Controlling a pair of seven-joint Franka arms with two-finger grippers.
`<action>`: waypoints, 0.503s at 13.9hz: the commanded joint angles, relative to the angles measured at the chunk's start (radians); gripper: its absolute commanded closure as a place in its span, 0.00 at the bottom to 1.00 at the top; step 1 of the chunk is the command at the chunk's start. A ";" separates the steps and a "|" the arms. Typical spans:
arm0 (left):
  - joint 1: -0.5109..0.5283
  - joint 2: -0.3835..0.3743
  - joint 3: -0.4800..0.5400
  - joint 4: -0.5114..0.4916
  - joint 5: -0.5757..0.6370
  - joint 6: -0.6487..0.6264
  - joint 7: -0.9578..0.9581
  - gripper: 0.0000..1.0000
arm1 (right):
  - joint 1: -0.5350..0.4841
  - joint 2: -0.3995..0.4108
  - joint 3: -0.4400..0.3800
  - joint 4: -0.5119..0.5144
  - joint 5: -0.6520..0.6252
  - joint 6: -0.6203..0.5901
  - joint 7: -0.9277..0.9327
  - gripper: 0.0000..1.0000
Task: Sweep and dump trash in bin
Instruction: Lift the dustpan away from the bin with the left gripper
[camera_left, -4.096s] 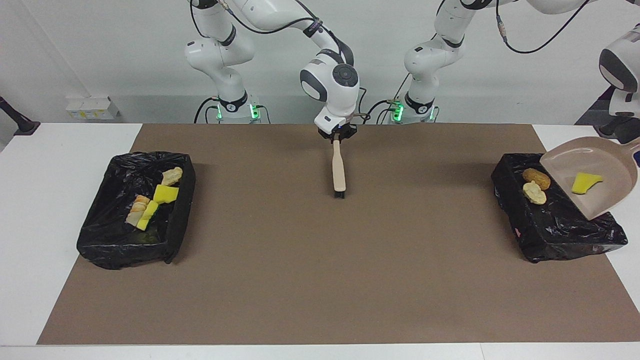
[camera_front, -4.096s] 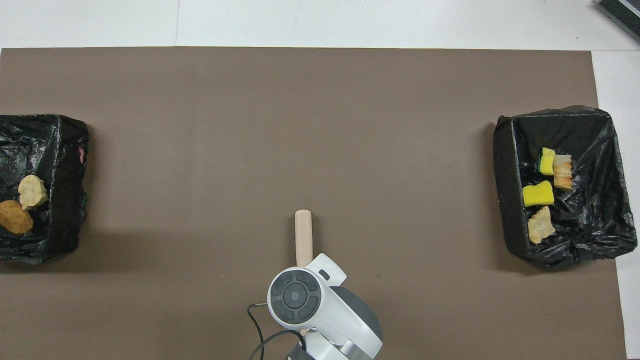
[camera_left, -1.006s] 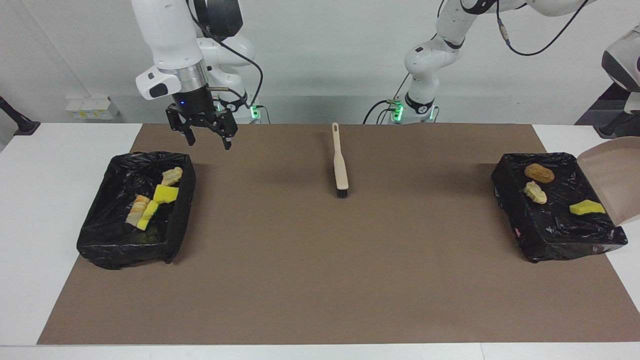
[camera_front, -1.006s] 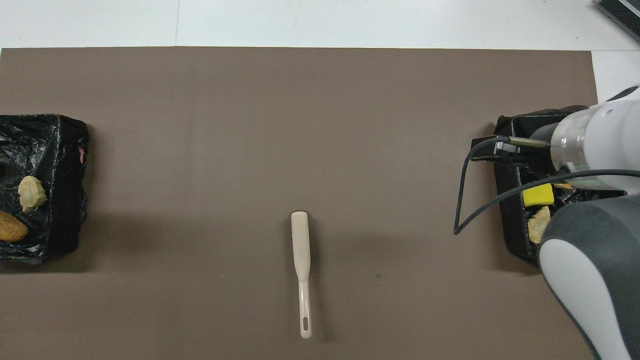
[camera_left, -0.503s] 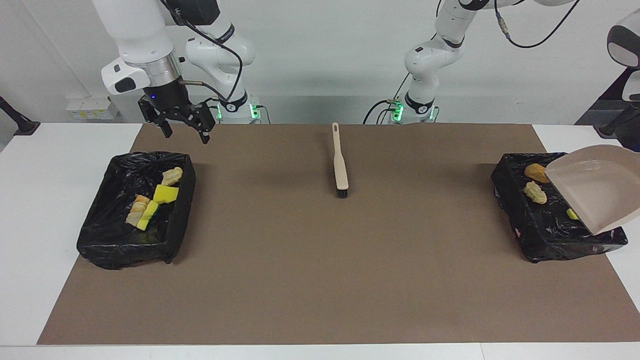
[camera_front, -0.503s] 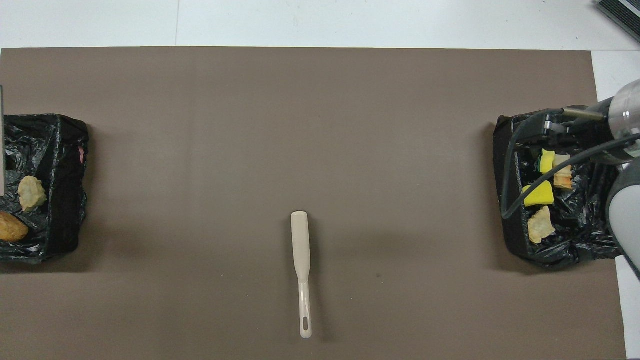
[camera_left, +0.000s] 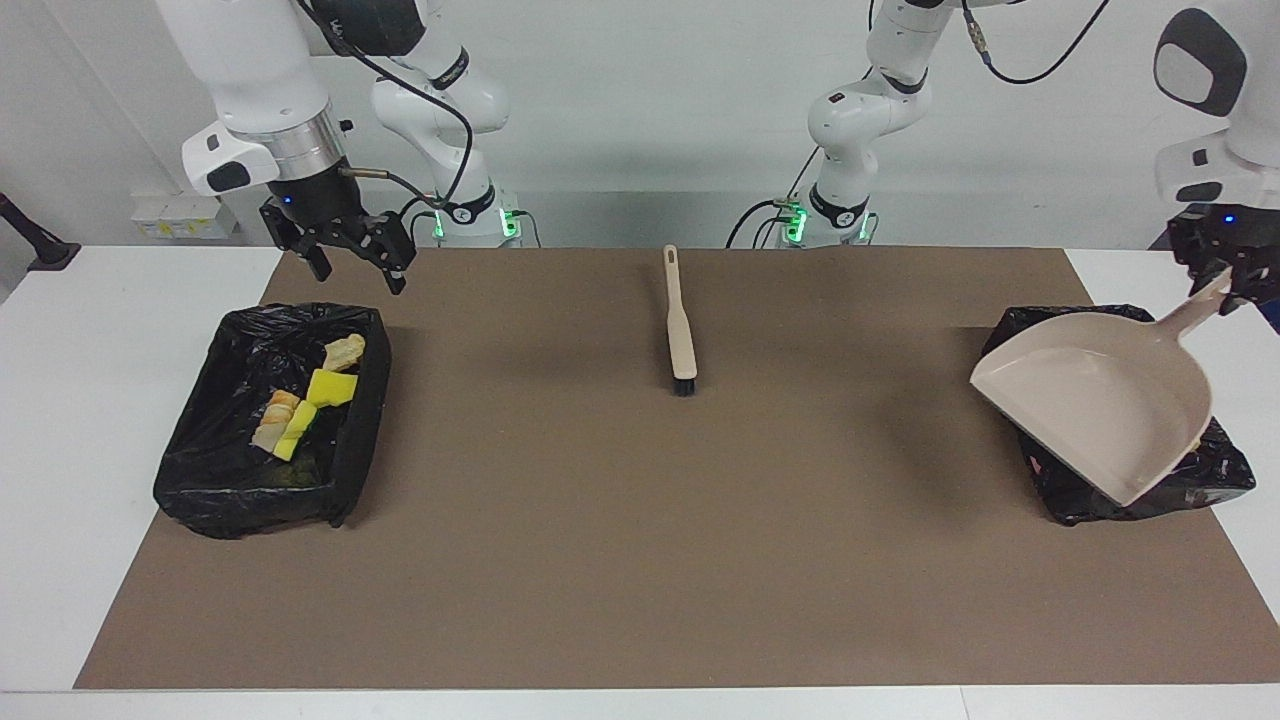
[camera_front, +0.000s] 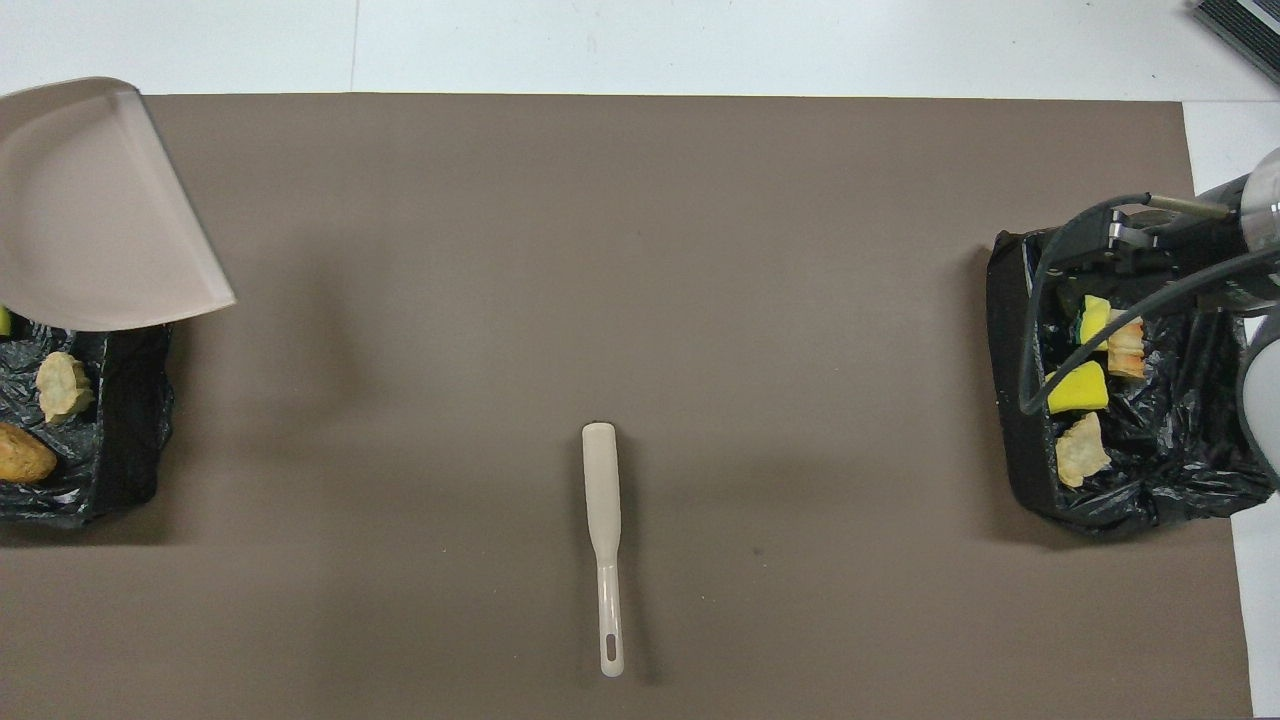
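**Dustpan held over the bin at the left arm's end**

Your left gripper (camera_left: 1222, 283) had its fingers clamped on the handle of the dustpan (camera_left: 1095, 410), which hung tilted over the left-end bin (camera_left: 1225, 470). Your right gripper (camera_left: 353, 265) hung with fingers spread wide, holding nothing, over the right-end bin (camera_left: 352, 440), at its 12 o'clock edge in the facing view. The trash (camera_left: 330, 386) lay inside that bin. The brush (camera_left: 680, 330) lay mid-bench.

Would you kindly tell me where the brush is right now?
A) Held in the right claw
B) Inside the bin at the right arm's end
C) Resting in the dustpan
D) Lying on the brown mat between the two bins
D: the brush lies flat on the brown mat, with no claw touching it.
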 joint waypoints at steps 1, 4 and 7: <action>-0.076 -0.079 0.015 -0.103 -0.108 -0.036 -0.233 1.00 | -0.011 0.006 0.007 0.007 0.005 0.005 -0.026 0.00; -0.232 -0.102 0.014 -0.177 -0.202 -0.035 -0.589 1.00 | -0.029 0.006 0.005 0.007 0.006 0.006 -0.073 0.00; -0.390 -0.077 0.014 -0.211 -0.312 0.041 -0.974 1.00 | -0.045 0.006 0.007 0.004 0.009 0.006 -0.082 0.00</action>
